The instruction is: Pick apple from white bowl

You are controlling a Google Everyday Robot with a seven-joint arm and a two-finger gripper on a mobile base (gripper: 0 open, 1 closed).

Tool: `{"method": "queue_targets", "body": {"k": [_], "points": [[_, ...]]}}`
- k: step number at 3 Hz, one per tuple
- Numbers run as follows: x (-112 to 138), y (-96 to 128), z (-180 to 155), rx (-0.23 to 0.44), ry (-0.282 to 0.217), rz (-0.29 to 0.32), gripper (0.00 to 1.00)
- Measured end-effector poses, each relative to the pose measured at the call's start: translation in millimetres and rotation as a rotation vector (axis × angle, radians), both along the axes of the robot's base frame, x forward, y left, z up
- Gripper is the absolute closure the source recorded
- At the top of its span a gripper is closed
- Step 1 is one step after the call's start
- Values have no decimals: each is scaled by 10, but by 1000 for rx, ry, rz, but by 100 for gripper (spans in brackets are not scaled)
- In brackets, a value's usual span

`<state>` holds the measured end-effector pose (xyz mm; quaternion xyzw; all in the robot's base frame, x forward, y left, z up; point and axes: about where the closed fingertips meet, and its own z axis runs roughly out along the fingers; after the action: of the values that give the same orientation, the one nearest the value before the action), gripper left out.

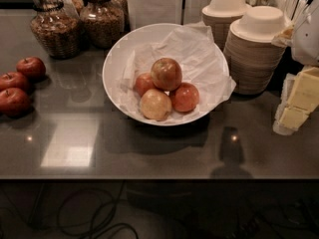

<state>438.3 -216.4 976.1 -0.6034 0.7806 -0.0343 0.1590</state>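
Seeing the apple (166, 73) topmost in the white bowl (113, 63) at mid-tabletop (149, 153), propped on three other apples (185, 97) over crumpled paper (199, 54), hence likely freest to lift; hand in view at the right edge, but cannot tell whether fingers are spread or pressed together.

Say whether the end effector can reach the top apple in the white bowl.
Likely yes: the apple tops the pile in the white bowl, uncovered. The end effector is at the right edge of the view.
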Motion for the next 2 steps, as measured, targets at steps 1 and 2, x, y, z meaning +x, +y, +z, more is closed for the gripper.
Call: {"method": "queue_targets", "body": {"k": [1, 2], "points": [[20, 27, -1, 3, -3, 3, 0], [165, 328, -33, 57, -28, 50, 0]]}}
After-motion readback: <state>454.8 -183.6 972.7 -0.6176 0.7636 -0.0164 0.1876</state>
